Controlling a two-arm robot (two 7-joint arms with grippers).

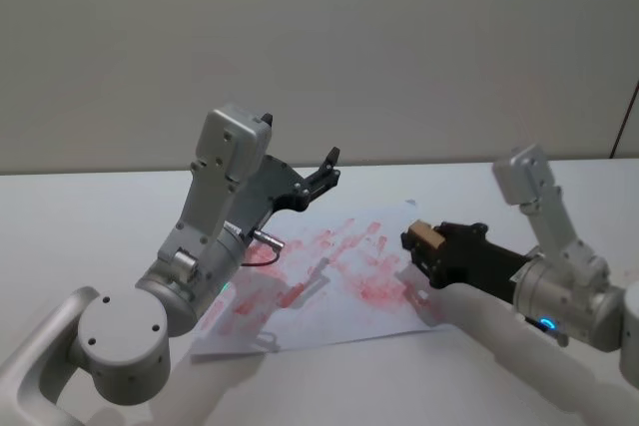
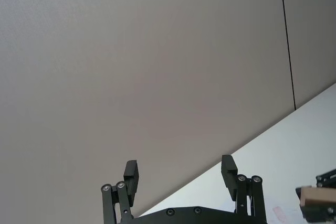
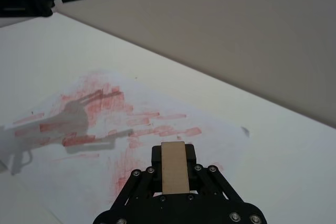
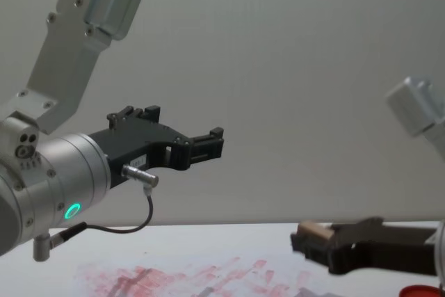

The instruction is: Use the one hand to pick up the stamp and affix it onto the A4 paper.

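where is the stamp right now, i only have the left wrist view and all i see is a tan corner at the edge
Observer: The right end effector is shut on the stamp, with the tan wooden top showing between its fingers.
Operator: is it down on the paper
Observer: Not yet. In the chest view it hangs in the air over the right part of the A4 paper.
Operator: is my left arm in the way
Observer: The left end effector is raised over the paper's far side, well left of the stamp, and its shadow falls across the red marks.
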